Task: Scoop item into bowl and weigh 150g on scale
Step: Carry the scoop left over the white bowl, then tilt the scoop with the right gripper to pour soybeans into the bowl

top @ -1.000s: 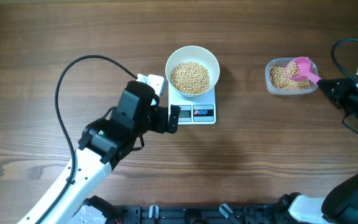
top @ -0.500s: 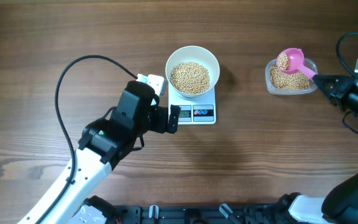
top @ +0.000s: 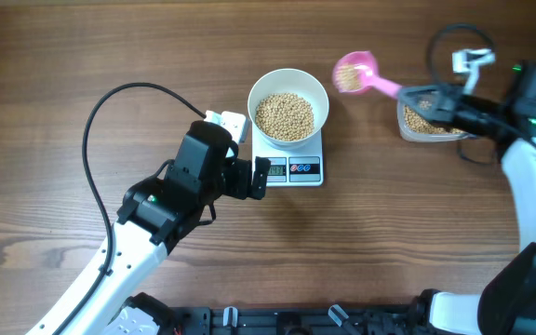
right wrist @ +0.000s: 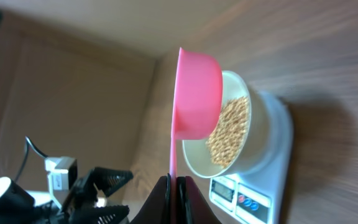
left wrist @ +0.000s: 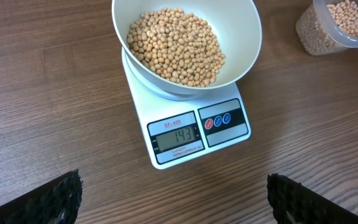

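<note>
- While the right fingers pinch tight on its thin handle, the pink scoop hangs in the air just beside the bowl, cup up so its load of beans doesn't spill short.
- Bowl sits square on the scale, well filled with beans. The display reads 143, a touch under target!
- Left fingers are spread wide and hold nothing, hovering over the tabletop facing that display, likely there for a clean reading.
- Clear tub of spare beans sits well apart, under the right arm.
- Only a trickle looks needed; tip everything and it probably overshoots.
</note>
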